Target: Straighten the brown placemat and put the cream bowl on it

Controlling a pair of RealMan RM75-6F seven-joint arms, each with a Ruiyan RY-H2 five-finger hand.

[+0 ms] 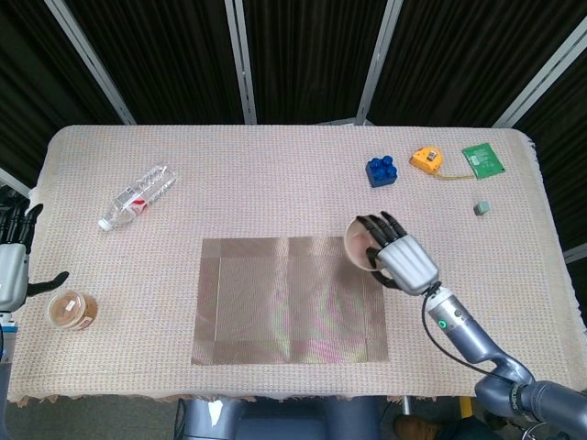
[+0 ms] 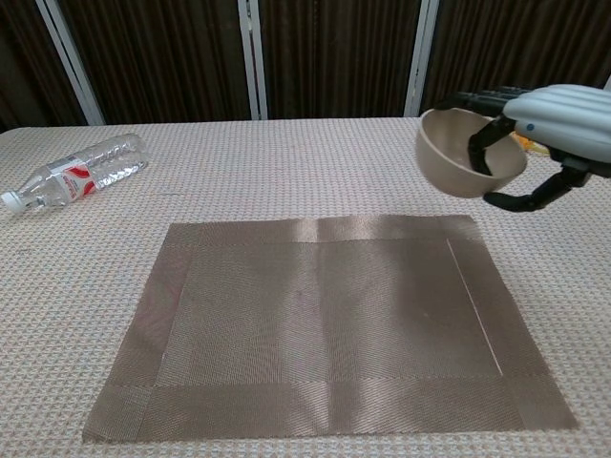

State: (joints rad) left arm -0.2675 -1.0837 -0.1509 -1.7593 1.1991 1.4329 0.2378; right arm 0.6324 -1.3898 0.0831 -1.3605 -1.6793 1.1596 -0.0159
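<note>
The brown placemat (image 1: 290, 299) (image 2: 325, 320) lies flat and square to the table's front edge, near the middle. My right hand (image 1: 400, 258) (image 2: 552, 124) grips the cream bowl (image 1: 359, 244) (image 2: 462, 157) by its rim, fingers inside it. The bowl hangs in the air, tilted, over the mat's far right corner. My left hand (image 1: 13, 261) is at the table's left edge, fingers apart, holding nothing.
A clear plastic bottle (image 1: 136, 196) (image 2: 74, 172) lies at the far left. A small round plastic container (image 1: 71, 310) sits near my left hand. At the back right are a blue block (image 1: 382, 170), a yellow tape measure (image 1: 426, 159), a green card (image 1: 484, 159) and a small grey cube (image 1: 481, 209).
</note>
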